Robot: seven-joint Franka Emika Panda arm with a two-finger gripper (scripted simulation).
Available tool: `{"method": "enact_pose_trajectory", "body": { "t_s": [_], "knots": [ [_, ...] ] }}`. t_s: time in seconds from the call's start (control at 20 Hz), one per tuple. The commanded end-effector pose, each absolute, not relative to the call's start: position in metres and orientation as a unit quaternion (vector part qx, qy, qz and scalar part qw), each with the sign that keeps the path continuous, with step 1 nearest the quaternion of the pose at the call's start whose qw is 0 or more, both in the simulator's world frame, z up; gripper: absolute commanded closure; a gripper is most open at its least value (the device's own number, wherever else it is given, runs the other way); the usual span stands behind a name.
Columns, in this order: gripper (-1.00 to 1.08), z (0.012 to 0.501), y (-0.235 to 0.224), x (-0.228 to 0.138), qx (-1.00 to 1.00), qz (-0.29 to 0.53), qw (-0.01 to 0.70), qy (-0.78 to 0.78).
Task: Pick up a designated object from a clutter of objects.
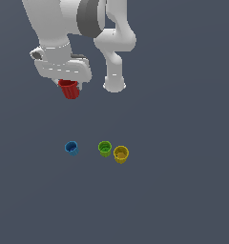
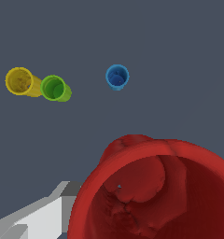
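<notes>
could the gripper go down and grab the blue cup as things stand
Probably not right now: the gripper is shut on the red cup, held high above the surface. The blue cup itself stands alone, apart from the green cup, so nothing else blocks it.

A plain dark slate-grey tabletop [image 1: 183, 200] fills the exterior view from edge to edge, flat, matte and unmarked. The same grey surface spans the wrist view's background.

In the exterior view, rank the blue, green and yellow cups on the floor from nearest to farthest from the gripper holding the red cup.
Measured from the gripper:
1. Small round blue cup, almost straight below it.
2. Small round green cup, further toward the exterior view's right.
3. Small round yellow cup, rightmost, close beside the green one.
</notes>
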State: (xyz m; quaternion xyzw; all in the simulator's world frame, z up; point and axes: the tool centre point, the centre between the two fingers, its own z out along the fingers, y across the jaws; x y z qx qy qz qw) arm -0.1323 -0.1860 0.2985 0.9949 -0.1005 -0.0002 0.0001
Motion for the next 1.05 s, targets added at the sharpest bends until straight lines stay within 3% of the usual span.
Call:
{"method": "enact_pose_trajectory", "body": {
  "t_s": [0.0,0.5,1.0],
  "knots": [
    [1.08,0.319,-0.191,-0.137,0.995,0.000,0.000,-0.100],
    [1.08,0.369,-0.204,-0.146,0.995,0.000,0.000,-0.100],
    [1.08,0.375,-0.206,-0.146,0.995,0.000,0.000,-0.100]
  ]
}}
